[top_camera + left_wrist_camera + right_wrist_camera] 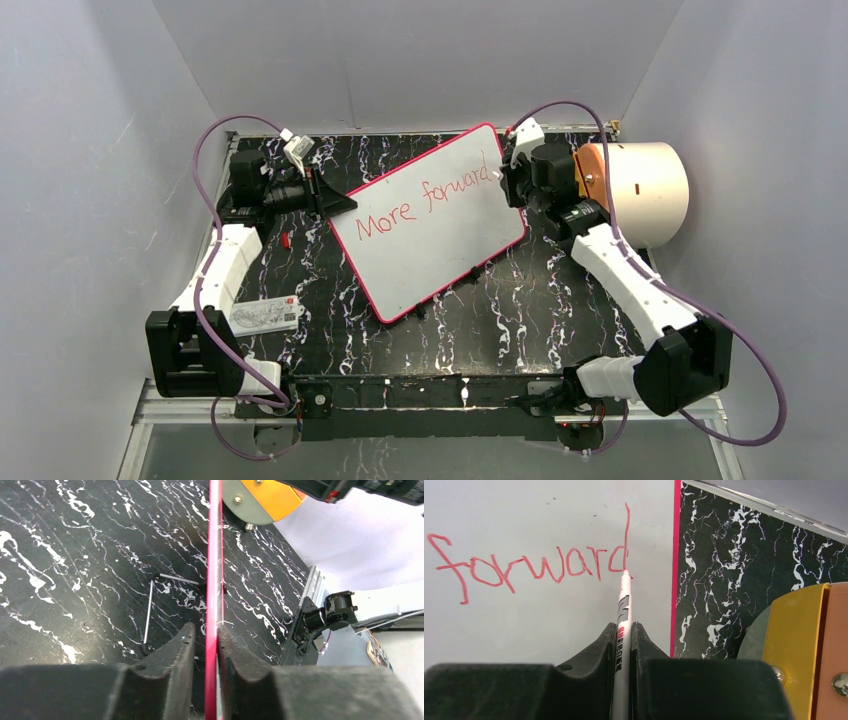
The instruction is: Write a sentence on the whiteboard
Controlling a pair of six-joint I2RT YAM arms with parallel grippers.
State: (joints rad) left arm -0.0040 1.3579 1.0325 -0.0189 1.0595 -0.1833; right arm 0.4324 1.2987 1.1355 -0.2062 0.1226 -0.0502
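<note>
— On the whiteboard (440, 255), face side: what entry?
— Sentence (425, 205), red marker script, slanted, loose rounded letters; legible as "More forward". Board itself flat, glossy white, rectangular with rounded corners and a thin red-pink rim. Set askew on table (520, 320), black stone-look top with white veining.
— At the whiteboard's right end?
— Right gripper (507, 180), matte black moulded fingers, jaws pressed onto marker (623, 610). Slim white barrel, printed label, red tip touching the board at the foot of the final "d", just inside the rim.
— At the whiteboard's left corner?
— Left gripper (332, 205), same black fingers, one on either side of the rim seen edge-on, very close. One pad against the rim, a thin dark sliver beside the other. Firm pinch or not: cannot tell.
— Beside the whiteboard's rim, left wrist view?
— Thin metal rod (150, 610), bent at a right angle, black foot at one end, other end meeting the rim.
— Right of the whiteboard?
— Cylinder (645, 195), smooth, cream-coloured, lying on its side, orange end cap turned toward the board, near its right end.
— Left of the whiteboard, nearer the arm bases?
— Small card (266, 315), white, printed, flat, well apart from the board.
</note>
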